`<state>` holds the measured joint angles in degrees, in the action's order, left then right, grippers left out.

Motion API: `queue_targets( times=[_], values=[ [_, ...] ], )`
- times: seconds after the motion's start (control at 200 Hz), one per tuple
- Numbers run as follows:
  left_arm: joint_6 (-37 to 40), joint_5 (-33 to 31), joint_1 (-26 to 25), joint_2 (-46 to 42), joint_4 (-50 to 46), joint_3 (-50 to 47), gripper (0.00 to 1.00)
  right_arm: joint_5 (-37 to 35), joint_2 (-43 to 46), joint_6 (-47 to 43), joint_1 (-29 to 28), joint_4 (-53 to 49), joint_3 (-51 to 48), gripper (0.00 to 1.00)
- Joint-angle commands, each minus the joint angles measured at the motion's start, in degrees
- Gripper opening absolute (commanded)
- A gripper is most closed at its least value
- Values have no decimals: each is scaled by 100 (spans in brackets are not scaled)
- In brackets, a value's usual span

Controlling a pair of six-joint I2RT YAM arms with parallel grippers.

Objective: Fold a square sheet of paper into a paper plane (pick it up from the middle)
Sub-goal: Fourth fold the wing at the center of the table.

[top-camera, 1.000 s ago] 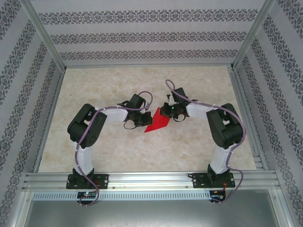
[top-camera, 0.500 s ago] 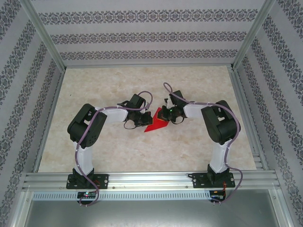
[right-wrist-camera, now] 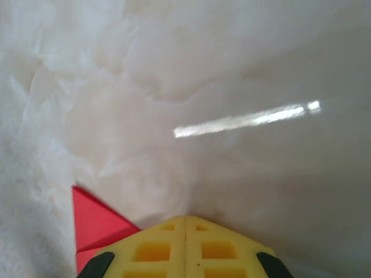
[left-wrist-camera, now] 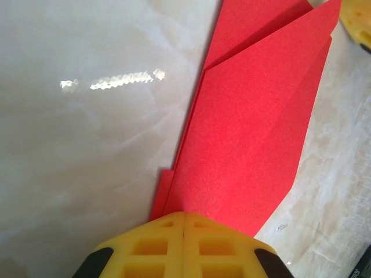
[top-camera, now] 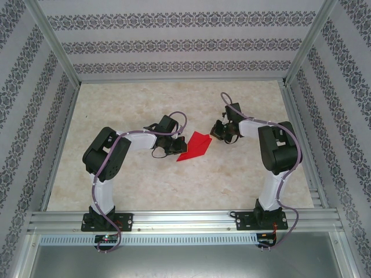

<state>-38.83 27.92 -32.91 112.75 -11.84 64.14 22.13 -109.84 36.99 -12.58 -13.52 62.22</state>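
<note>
Two grippers, both closed, w/ the red paper (top-camera: 195, 147) lying flat on the pale marbled table (top-camera: 133, 104) between them, roughly mid-table.

Paper: bright red, folded into a narrow multi-layer shape. The left wrist view shows it (left-wrist-camera: 249, 127) w/ overlapping flaps, one crease running lengthwise and straight, clean edges. Matte surface, no crumpling visible.

Orientation, top view: long axis runs diag, near-left to far-right. The near-left end tapers to the sharpest tip and the far-right end is broader w/ two corners.

L gripper (top-camera: 173, 146): yellow fingertips pressed together, sitting at the paper's left edge. In the wrist cam the paper runs right up to and under the tips, so there is contact. Can't tell if a layer is nipped between them or just pressed down.

R gripper (top-camera: 219, 134): tips together, nothing held. It sits just off the paper's far-right end. Its wrist cam shows one red corner (right-wrist-camera: 93, 220) beside the fingers and bare tabletop ahead.
</note>
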Motion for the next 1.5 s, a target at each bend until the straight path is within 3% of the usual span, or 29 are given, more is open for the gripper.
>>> queue_targets(
  times=[0.0,0.185,0.35,0.57,0.724,0.834,1.094,1.299,1.494],
  values=[
    [149,-758,90,410,-1103,-313,0,-316,465,27,0,67,14,3],
    [435,-681,91,345,-1011,-253,0,-52,771,244,-622,383,-360,3],
    [877,-504,87,264,-923,-197,0,336,439,676,-1113,908,-566,3],
    [986,-386,88,171,-871,-155,0,529,62,915,-1238,1212,-579,3],
    [829,-336,86,75,-839,-134,0,236,-62,823,-1230,877,-631,3],
    [522,-274,87,-129,-786,-62,0,-48,-116,809,-1238,575,-684,3],
    [-1070,-543,-89,-1121,180,-480,18,-421,-151,1170,-1243,448,-882,2],
    [-2296,-653,-415,-1289,1520,-1199,18,-490,-243,1387,-1299,461,-945,2],
    [-2575,-640,-517,-1012,1588,-1217,17,-480,-327,1468,-1325,475,-956,2]
  ],
)
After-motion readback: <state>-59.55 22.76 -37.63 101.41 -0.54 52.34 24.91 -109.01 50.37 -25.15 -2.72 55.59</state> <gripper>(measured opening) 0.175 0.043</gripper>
